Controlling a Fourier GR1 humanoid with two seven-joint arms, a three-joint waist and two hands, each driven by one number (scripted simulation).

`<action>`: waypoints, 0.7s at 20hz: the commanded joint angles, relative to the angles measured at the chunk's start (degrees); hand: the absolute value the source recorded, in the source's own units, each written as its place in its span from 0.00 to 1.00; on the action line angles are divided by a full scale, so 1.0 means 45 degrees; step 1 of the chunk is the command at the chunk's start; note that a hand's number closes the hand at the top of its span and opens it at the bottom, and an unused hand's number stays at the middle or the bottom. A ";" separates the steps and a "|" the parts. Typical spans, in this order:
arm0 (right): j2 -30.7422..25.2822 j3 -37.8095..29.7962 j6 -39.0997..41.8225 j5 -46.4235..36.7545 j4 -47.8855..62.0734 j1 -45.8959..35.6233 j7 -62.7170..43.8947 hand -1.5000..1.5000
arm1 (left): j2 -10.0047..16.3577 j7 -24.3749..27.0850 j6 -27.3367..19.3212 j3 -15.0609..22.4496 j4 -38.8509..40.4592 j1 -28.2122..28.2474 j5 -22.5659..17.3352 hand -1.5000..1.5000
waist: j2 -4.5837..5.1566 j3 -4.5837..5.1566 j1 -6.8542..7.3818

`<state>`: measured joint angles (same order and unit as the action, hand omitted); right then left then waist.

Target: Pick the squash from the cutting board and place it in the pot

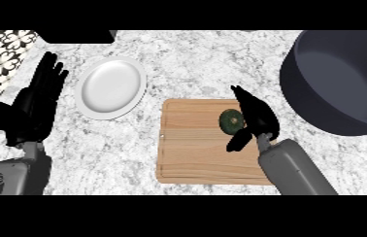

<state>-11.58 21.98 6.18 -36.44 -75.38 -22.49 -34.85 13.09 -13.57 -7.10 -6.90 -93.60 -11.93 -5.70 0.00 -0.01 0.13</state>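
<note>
Here's a dark green round squash (230,121), tan wooden cutting board (192,153), white round plate (111,88), charcoal deep pot (309,101), white stone tabletop (204,61) veined grey

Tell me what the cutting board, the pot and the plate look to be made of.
Cutting board: wood by the look. It is pale tan with fine grain lines running across it and a matte surface.
Pot: probably metal with a dark coating. It is an even dark grey with only a dull sheen, so the material stays open.
Plate: likely ceramic. It is plain white and smooth, with a soft gloss.
</note>
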 commanded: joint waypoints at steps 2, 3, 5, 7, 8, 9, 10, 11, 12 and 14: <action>0.0734 -0.0168 -0.0157 -0.1070 -0.0117 0.0654 -0.0212 0.00 | -0.0006 -0.0069 0.0021 -0.0266 0.0179 -0.0326 0.0174 0.50 | -0.0006 0.0002 -0.0033; 0.0695 -0.0719 -0.0137 -0.0975 0.1216 0.0005 0.0710 0.00 | -0.0377 0.0311 0.0213 -0.0055 -0.0249 0.0608 0.0036 0.50 | 0.0001 0.0002 0.0017; 0.1020 -0.0925 -0.0388 -0.1250 0.2296 -0.0677 0.0780 0.00 | -0.0093 0.0996 0.0510 -0.0332 0.0968 0.0078 0.0119 0.50 | 0.0014 0.0003 0.0015; 0.1000 -0.1114 -0.0516 -0.1357 0.2613 -0.0347 0.1007 0.00 | 0.0432 -0.0226 0.0719 -0.0797 0.0131 -0.0301 -0.0374 0.50 | 0.0008 0.0001 0.0021; 0.1130 -0.1288 -0.0404 -0.1504 0.2722 -0.0385 0.1309 0.00 | -0.0304 -0.0221 0.0094 -0.0129 -0.0478 0.0183 0.0261 0.50 | 0.0002 0.0001 0.0018; 0.0905 -0.1539 -0.0063 -0.1273 0.2358 -0.0393 0.1452 0.00 | -0.0718 0.0435 -0.0106 0.0206 -0.0051 0.0441 0.0664 0.50 | 0.0001 0.0001 0.0002; 0.1262 -0.1510 0.0111 -0.1468 0.2731 -0.0797 0.1528 0.00 | -0.0322 -0.0081 0.0254 -0.0207 -0.0230 0.0190 0.0234 0.50 | 0.0002 0.0001 0.0016; 0.0992 -0.0695 -0.0804 -0.1866 0.3566 -0.0142 0.2907 1.00 | -0.0629 0.0169 0.0019 0.0346 -0.0216 0.0262 0.0641 0.50 | 0.0022 -0.0003 0.0050; 0.0367 -0.0644 0.0539 -0.1623 0.2362 -0.0190 0.2671 1.00 | -0.0249 0.0096 0.0367 -0.0233 -0.0367 0.0382 0.0103 0.50 | -0.0006 0.0002 0.0012; 0.1039 -0.0207 0.0009 -0.2432 0.2431 -0.0226 0.2308 1.00 | -0.0338 -0.0329 -0.0030 -0.0081 -0.0182 -0.0229 0.0514 0.50 | -0.0005 0.0002 -0.0012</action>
<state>-7.45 18.86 5.67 -44.35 -63.77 -24.19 -25.65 11.18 -13.93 -7.03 -6.77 -94.38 -11.81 -3.76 -0.02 0.02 0.18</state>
